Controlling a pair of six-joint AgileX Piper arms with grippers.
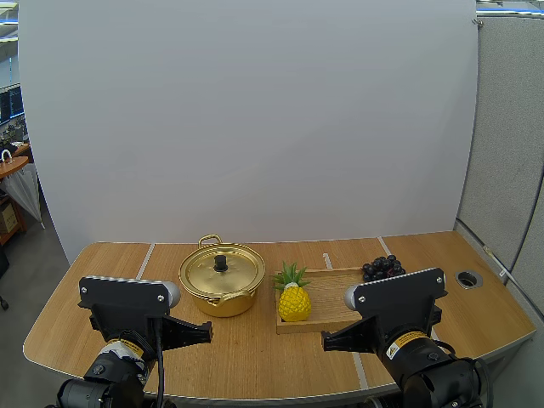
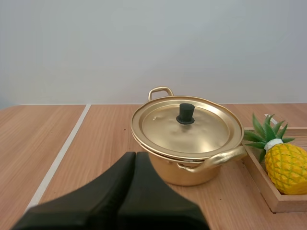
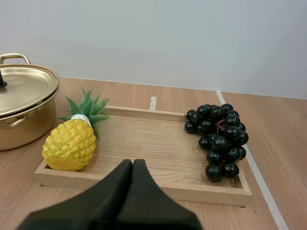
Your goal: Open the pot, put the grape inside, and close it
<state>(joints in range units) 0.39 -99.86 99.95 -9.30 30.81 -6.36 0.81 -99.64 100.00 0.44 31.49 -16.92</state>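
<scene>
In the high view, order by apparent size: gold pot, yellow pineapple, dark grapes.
Lidded gold metal pot, largest.
Then the yellow pineapple.
Then the bunch of dark grapes, partly hidden behind the right arm, so their order is unsure.

Both closed, held low.
My left gripper (image 2: pixel 135 155) and right gripper (image 3: pixel 133 163) each form one dark wedge (tips meeting), pointing forward.

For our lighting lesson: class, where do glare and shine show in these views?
Left wrist view: a soft sheen on the gold lid. Right wrist view: small highlights on the grapes. High view: the pot gleams, no harsh shadows on the table.
</scene>
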